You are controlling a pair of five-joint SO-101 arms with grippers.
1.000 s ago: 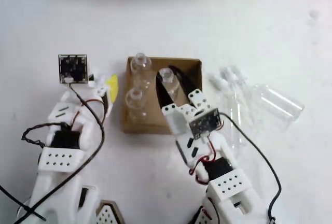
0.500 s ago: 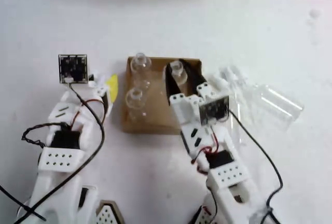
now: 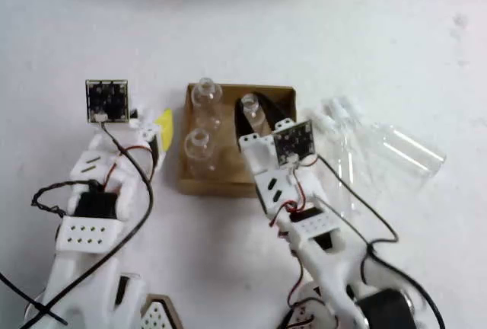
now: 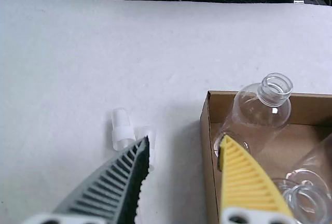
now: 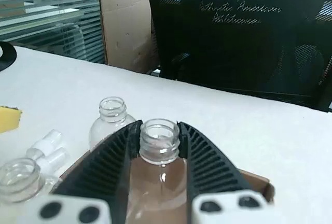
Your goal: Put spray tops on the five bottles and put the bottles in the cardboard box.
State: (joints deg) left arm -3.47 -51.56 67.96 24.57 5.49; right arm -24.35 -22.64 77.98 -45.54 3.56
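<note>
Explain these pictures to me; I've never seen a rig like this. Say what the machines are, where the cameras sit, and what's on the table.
These are two small white robot arms at a white table, each ending in a two-fingered hand. The high view looks down from a fixed camera. The other two come from cameras on each arm's wrist. A brown cardboard box sits in front of the arms, with two clear plastic bottles standing in it, necks open. The right hand is shut on a third clear bottle by its neck, over the box. The left hand, open and holding nothing, hovers beside the box near small white spray tops. More spray tops and a loose clear bottle lie on the table on the right arm's side of the box.
</note>
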